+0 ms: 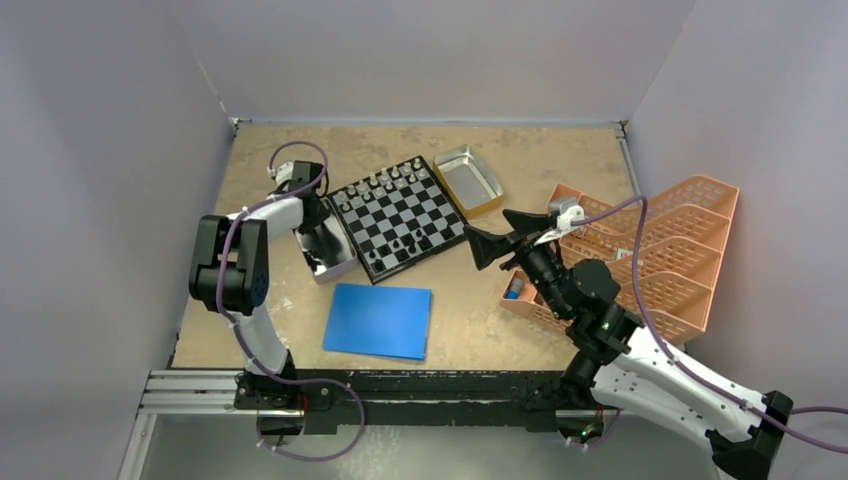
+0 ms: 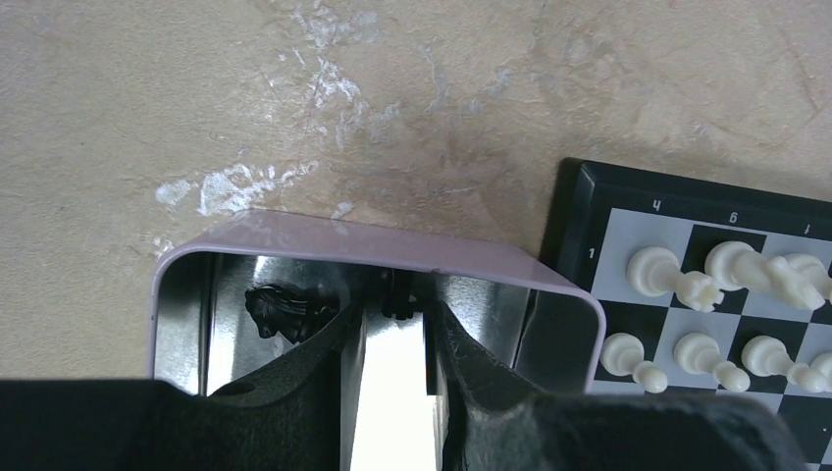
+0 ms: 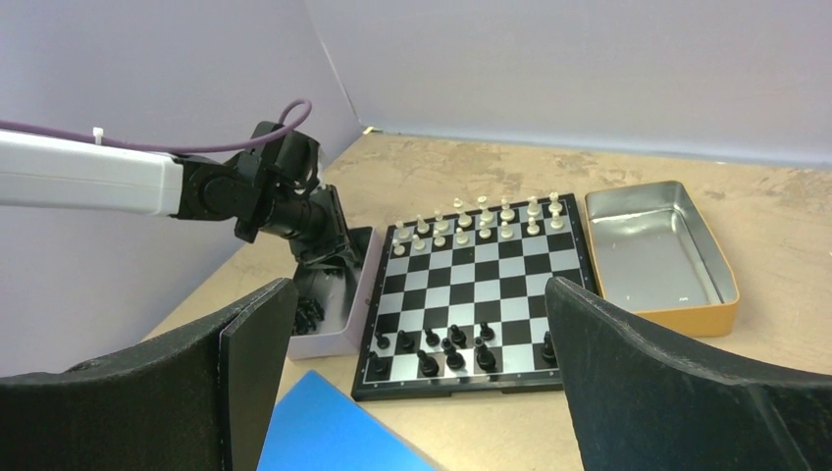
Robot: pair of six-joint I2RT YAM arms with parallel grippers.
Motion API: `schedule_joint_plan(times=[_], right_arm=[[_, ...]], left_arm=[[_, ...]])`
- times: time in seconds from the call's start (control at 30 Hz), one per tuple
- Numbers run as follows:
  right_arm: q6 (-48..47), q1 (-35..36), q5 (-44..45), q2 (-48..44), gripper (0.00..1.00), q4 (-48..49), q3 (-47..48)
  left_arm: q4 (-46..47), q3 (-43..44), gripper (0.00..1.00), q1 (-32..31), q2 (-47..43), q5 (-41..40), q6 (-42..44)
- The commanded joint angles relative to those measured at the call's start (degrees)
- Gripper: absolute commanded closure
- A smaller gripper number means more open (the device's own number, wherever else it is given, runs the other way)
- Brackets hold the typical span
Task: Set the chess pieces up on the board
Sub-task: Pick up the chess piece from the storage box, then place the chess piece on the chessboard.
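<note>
Left tool [image 2: 397,312] is down in the lilac-rimmed metal tin [image 2: 392,253] by the left edge of the counter [image 1: 560,160], narrow around a tiny black chess piece [image 2: 397,292]. Gripped or not, I cannot tell. Risk: it slips, or the tool snags the tin wall. Right tool [image 1: 497,236] gapes wide. The black-bordered chequered board [image 1: 398,215], towards the far edge, shows white rows looking full, black ragged.

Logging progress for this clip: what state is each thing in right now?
Left gripper: inside the lavender tin, fingers narrowly apart, grip unclear.
Right gripper: wide open, empty.
Lavender tin: holds a black knight.
Gold tin: looks empty.
Board: flat, partly set up.
White pieces: upright in two rows.
Black pieces on the board: upright, rows incomplete.
</note>
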Motion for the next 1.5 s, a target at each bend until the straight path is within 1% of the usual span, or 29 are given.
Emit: schedule_joint_plan(times=[0.0,0.17,0.4,0.7,0.87,1.0,1.07,1.23,1.27,1.33,1.37,1.47], right_arm=[[-1.2,-0.1,1.3,-1.7,0.01,2.2,0.2],[-1.4,-0.1,1.4,-1.6,0.01,2.0,0.4],[-2.0,-0.1,1.6,-1.6,0.01,2.2,0.2],[-1.4,-0.1,1.0,-2.5,0.01,1.3,-0.2],[-0.7,-0.1,0.5,-2.6,0.01,1.3,-0.3],[-0.2,-0.1,6.7,-0.4,0.01,1.2,-0.9],[-0.1,-0.1,7.4,1.5,0.01,-0.1,-0.1],[-3.2,-0.1,3.1,3.9,0.01,0.4,1.2],[-8.3,-0.1,-1.9,3.9,0.03,3.1,-1.5],[-15.4,-0.1,-8.4,4.4,0.02,5.8,-4.0],[-17.2,-0.1,-9.2,4.9,0.02,6.3,-4.8],[-18.5,-0.1,-11.4,7.5,0.01,8.3,-5.6]], left_arm=[[2.1,1.8,0.73,0.9,0.3,0.3,0.8],[2.3,1.9,0.77,1.1,0.9,0.9,1.3],[0.3,2.0,0.87,1.1,0.6,2.2,0.8],[-4.3,1.0,0.94,1.1,-6.3,4.5,2.1],[-8.0,1.2,0.96,1.1,-10.4,8.0,5.1],[-10.0,0.3,0.96,1.1,-15.7,13.2,7.7],[-10.1,-0.6,0.96,1.1,-18.3,16.7,9.4],[-12.1,-0.3,0.97,1.1,-22.3,27.5,16.5],[-14.4,1.2,1.00,1.0,-22.6,33.6,22.2],[-16.2,2.2,1.00,1.0,-22.7,37.0,24.2],[-16.4,2.2,1.00,1.0,-22.8,39.2,25.0],[-16.6,2.2,1.00,0.8,-23.0,46.6,26.9]])
